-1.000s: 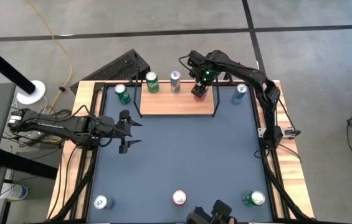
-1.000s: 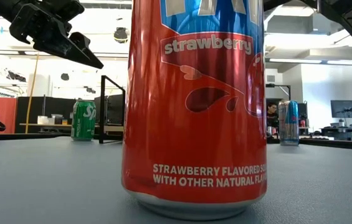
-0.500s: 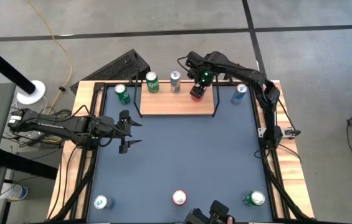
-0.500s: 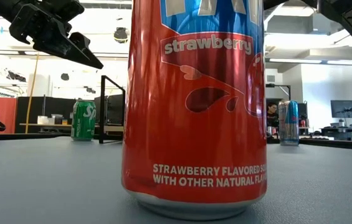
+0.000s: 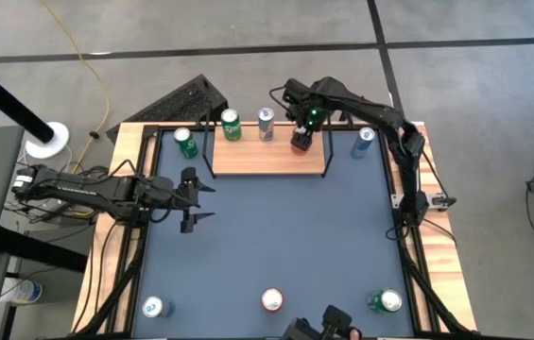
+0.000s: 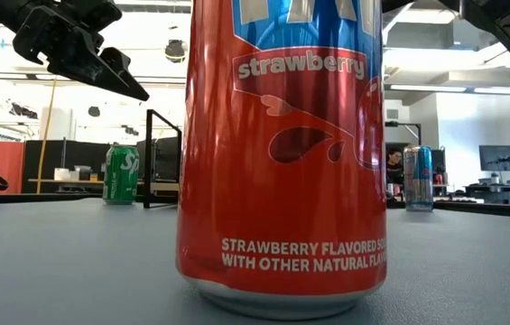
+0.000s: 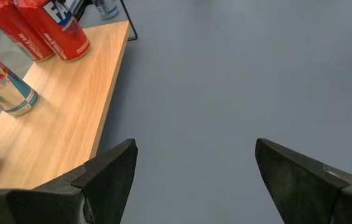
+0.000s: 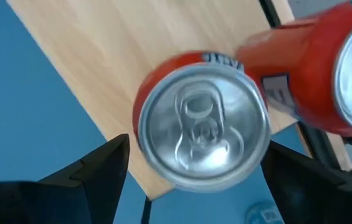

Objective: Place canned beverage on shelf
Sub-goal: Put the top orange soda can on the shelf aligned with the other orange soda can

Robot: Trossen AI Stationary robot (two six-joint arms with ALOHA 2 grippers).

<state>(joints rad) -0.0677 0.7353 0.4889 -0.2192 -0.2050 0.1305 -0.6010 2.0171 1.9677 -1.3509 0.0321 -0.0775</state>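
Mostly, a strawberry can [image 6: 282, 153] hides the shelf [image 6: 160, 158].

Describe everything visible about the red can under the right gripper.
The red can, metal with a silver top and pull tab, stands upright on the shelf, a light-wood board, at its right end, with a second red can close beside it. The right gripper is above it, fingers spread to either side and close to it in the wrist view.
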